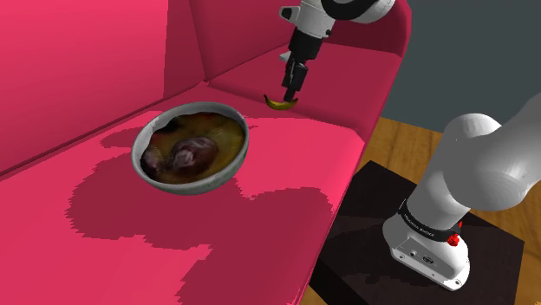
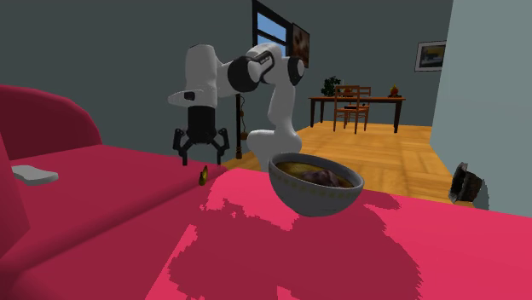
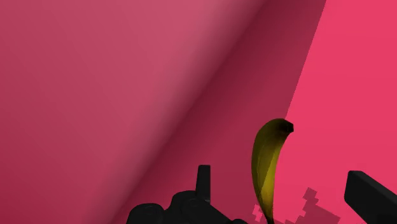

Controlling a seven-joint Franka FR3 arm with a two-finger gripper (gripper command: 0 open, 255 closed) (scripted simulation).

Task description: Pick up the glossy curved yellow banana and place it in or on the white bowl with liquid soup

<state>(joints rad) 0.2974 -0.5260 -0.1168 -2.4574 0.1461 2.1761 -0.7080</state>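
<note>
A small curved yellow banana (image 1: 279, 102) lies on the pink sofa seat (image 1: 260, 225) close to the seam between the cushions. My black gripper (image 1: 289, 90) hangs open just above it, pointing down. In the second exterior view the two fingers (image 2: 182, 157) spread apart over the banana (image 2: 203, 177). The wrist view shows the banana (image 3: 267, 167) between the fingertips (image 3: 372, 194), and neither finger touches it. A grey-rimmed bowl (image 1: 232, 165) with brown-yellow soup and dark lumps sits on the seat, toward the shoulder view's left of the banana. It appears as the bowl (image 2: 314, 194) in the second exterior view.
The pink backrest (image 1: 95, 69) rises well back from the banana, and the sofa arm (image 1: 381, 52) is beyond it. My black stand (image 1: 407, 251) sits on the wooden floor beside the sofa. A flat grey object (image 2: 34, 175) lies on the seat. Table and chairs (image 2: 354, 102) stand far off.
</note>
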